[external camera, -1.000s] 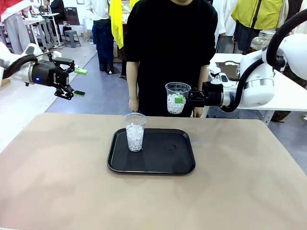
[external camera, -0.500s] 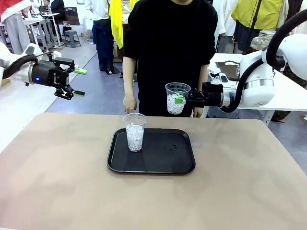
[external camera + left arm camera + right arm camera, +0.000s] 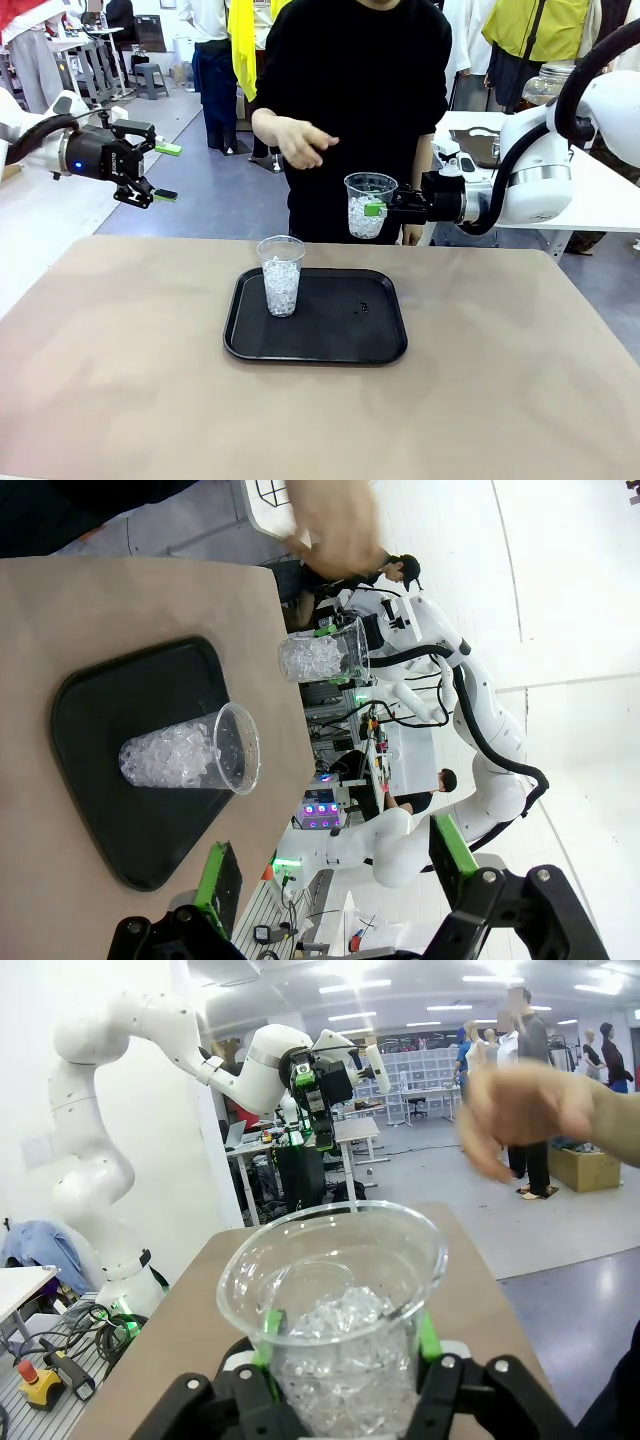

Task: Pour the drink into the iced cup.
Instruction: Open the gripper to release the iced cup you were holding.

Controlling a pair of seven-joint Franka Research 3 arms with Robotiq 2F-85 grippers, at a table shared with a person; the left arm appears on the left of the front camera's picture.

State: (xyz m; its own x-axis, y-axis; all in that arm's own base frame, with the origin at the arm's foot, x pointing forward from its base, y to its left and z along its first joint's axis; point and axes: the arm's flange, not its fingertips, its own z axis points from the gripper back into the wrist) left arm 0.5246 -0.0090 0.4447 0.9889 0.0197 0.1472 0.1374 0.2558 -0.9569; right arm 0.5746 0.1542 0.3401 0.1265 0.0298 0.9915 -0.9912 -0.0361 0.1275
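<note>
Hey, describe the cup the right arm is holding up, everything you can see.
The held cup is clear plastic, tapered, wider at its rim, and upright. It holds ice pieces up to roughly two thirds; no amber drink shows in it. The right claw is shut on its sides, holding it in the air beyond the black tray. The person's hand is raised near it, not touching.

You have 2 clear plastic cups w/ ice, both upright | cup 1 [image 3: 281,276]: stands on black tray [image 3: 340,335], left-rear part, ice most of the way up | cup 2 [image 3: 369,205]: in mid-air past tray's far right edge, clamped by right gripper [image 3: 377,208]
</note>
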